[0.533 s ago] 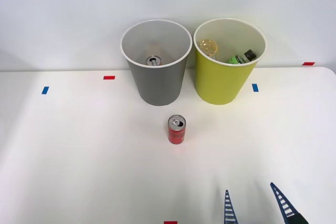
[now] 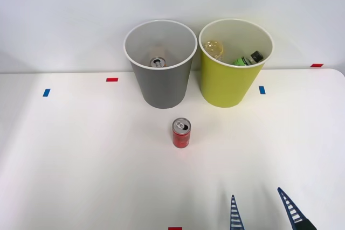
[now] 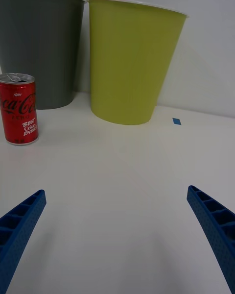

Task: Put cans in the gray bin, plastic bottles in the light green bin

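Note:
A small red can (image 2: 181,133) stands upright on the white table in front of the gray bin (image 2: 161,87); the wrist view shows the red can (image 3: 18,109) too. Another can (image 2: 157,62) lies at the bottom of the gray bin (image 3: 39,49). The light green bin (image 2: 229,84) stands to its right and holds a clear yellowish bottle (image 2: 214,49) and a green bottle (image 2: 248,58). My right gripper (image 2: 259,208) is open near the table's front edge, to the right of the red can and well short of it. Nothing sits between its fingers (image 3: 19,220).
Small blue tape marks (image 2: 46,92) and red tape marks (image 2: 112,79) lie on the white table (image 2: 81,160). A white wall rises just behind the bins. The light green bin (image 3: 132,61) stands close beside the gray one.

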`<state>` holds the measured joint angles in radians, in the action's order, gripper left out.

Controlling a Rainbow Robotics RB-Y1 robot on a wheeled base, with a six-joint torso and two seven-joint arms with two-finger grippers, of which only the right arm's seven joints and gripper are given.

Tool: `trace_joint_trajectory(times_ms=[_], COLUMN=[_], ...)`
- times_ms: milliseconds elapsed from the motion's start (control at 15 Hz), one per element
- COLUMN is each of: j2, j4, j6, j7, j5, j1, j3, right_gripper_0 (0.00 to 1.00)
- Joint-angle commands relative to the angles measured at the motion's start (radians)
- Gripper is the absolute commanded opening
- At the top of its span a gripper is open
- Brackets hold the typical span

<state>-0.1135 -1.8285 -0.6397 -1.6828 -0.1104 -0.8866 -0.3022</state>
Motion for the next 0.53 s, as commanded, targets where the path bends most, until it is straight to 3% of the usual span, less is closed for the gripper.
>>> trace_joint_trajectory(times_ms=[67,533], j2=[0.0,0.0], j4=[0.0,0.0], j6=[0.0,0.0], j7=[0.0,0.0], j5=[0.0,0.0], j1=[0.0,0.0], j3=[0.0,0.0], right_gripper_0=[1.0,1.0])
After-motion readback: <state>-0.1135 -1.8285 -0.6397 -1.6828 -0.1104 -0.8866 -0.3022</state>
